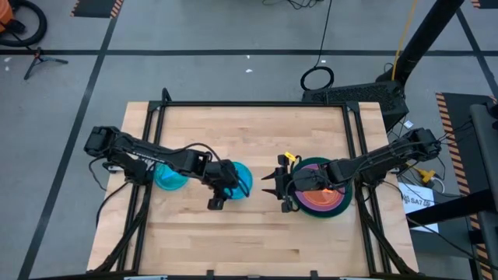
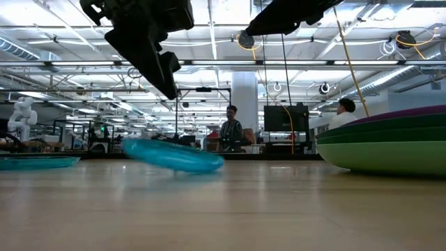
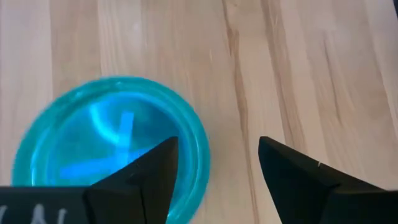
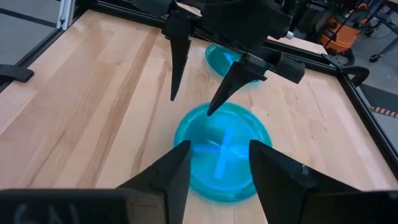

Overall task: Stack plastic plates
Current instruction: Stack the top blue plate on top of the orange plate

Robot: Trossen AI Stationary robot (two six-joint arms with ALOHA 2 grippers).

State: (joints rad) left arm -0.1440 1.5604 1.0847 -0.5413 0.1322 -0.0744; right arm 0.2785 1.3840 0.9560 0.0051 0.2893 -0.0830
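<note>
Plates, plastic, round, on a light wooden table (image 1: 257, 233) framed by black rails.

Item one: stack of plates (image 1: 325, 196) at the table's right side. From the low view, a large light green plate (image 2: 390, 157) lies at the bottom, a dark green plate (image 2: 390, 134) on it, and a purple plate (image 2: 411, 115) above; from overhead an orange plate (image 1: 317, 180) shows near the top. The rest of the stack is hidden under the right arm.

Item two: small translucent cyan-blue plate (image 1: 240, 179), near the table's middle, left of the stack. In the low view it appears tilted and blurred, one edge raised off the wood (image 2: 173, 155).

Item three: second small cyan-blue plate (image 1: 170, 178), flat on the table farther left, partly under the left arm.

Left gripper (image 1: 215, 201): poised over the tilted cyan-blue plate, fingers spread wide and holding nothing; in the right wrist view its two pointed fingers (image 4: 179, 62) hang above the plate, one tip near the far rim, contact not discernible.

Right gripper (image 1: 272, 187): over the left edge of the stack, pointing toward the tilted cyan-blue plate, fingers parted and empty, the plate lying beyond the tips.
</note>
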